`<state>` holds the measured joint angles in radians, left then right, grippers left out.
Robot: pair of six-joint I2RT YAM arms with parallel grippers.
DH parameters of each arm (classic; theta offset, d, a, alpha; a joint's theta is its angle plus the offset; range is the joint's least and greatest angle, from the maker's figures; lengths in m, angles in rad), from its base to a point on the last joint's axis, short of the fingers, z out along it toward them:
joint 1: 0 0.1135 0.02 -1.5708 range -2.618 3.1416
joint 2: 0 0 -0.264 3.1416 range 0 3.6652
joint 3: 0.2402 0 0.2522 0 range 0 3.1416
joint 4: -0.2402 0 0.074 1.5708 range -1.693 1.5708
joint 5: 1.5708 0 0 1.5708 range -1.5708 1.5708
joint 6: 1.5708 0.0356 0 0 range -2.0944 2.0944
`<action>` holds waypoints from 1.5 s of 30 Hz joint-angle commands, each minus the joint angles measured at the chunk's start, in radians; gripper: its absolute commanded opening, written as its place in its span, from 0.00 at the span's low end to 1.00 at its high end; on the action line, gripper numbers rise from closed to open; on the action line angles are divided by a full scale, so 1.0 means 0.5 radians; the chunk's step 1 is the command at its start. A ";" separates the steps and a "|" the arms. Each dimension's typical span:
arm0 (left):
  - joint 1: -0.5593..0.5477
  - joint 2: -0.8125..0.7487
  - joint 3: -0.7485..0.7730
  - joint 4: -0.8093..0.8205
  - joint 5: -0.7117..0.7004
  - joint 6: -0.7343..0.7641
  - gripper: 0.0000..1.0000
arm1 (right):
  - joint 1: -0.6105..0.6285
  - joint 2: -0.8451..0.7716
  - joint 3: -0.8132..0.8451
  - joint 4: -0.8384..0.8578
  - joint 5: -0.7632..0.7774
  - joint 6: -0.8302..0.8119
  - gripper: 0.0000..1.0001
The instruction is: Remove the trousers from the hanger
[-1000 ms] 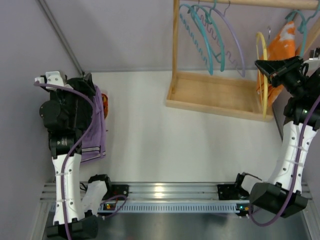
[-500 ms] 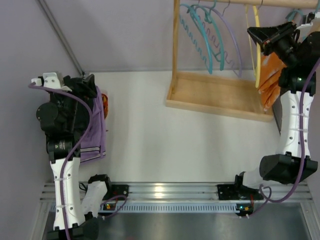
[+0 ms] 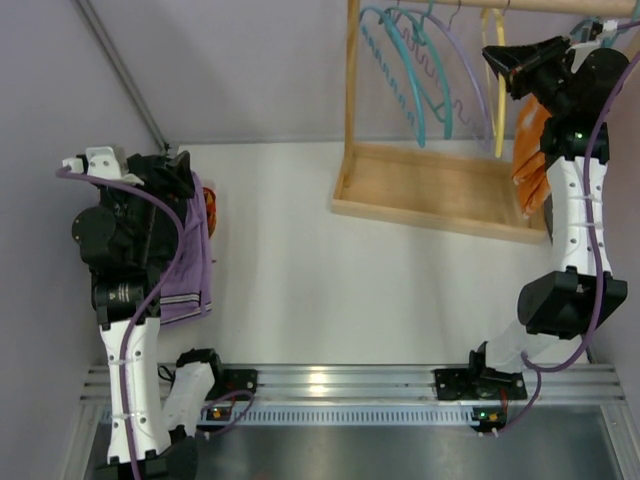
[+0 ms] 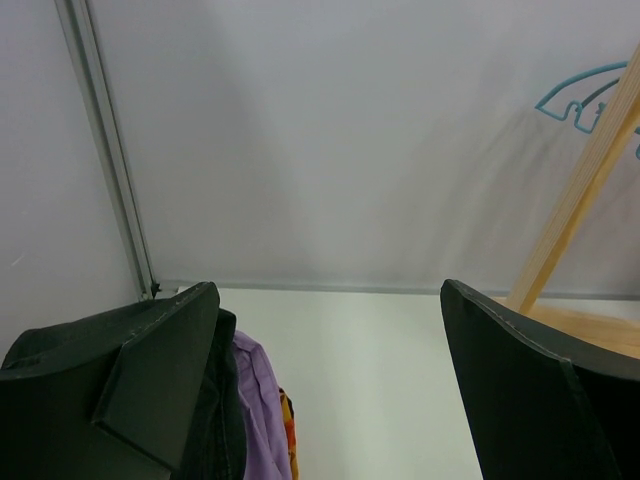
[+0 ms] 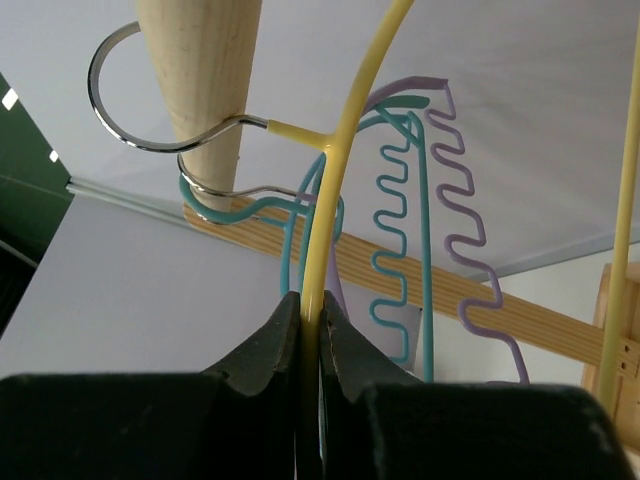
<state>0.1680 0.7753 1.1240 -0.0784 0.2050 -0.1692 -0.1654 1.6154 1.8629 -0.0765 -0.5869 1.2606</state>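
Right gripper (image 5: 310, 305) clamps the light, stiff yellow hanger (image 5: 345, 130), hooked over the far-right wooden rod (image 5: 195, 60). Left gripper (image 4: 325, 300), jaws spread wide and empty, sits beside the probably floppy black trousers (image 4: 225, 400) far left; pinch any fold.

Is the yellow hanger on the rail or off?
On: the hanger hangs by its hook over the rail, right pincer gripping it.

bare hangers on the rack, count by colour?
teal hangers: 2
lilac hanger: 1
yellow hanger: 1
total: 4
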 commanded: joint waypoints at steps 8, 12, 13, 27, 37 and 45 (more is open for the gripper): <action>-0.008 0.133 0.267 -0.355 -0.033 0.053 0.98 | 0.024 -0.058 -0.075 0.070 0.100 -0.042 0.13; -0.011 0.204 0.347 -0.530 -0.021 0.074 0.99 | 0.024 -0.117 -0.109 0.018 0.094 -0.097 0.35; -0.008 0.222 0.357 -0.561 0.022 0.084 0.98 | 0.024 -0.150 -0.124 0.006 0.088 -0.107 0.41; -0.008 0.517 0.525 -1.030 0.313 0.301 0.99 | -0.043 -0.549 -0.231 -0.362 0.299 -0.542 0.99; -0.451 0.842 0.691 -1.184 0.020 0.473 0.98 | -0.102 -0.770 -0.348 -0.599 0.441 -1.005 1.00; -0.977 1.133 0.872 -1.221 -0.060 0.375 0.98 | -0.111 -1.034 -0.480 -0.657 0.198 -1.597 0.99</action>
<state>-0.2844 1.3128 1.5028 -0.6838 0.1921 0.0399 -0.2127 1.1709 1.6108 -0.3943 -0.4252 0.6453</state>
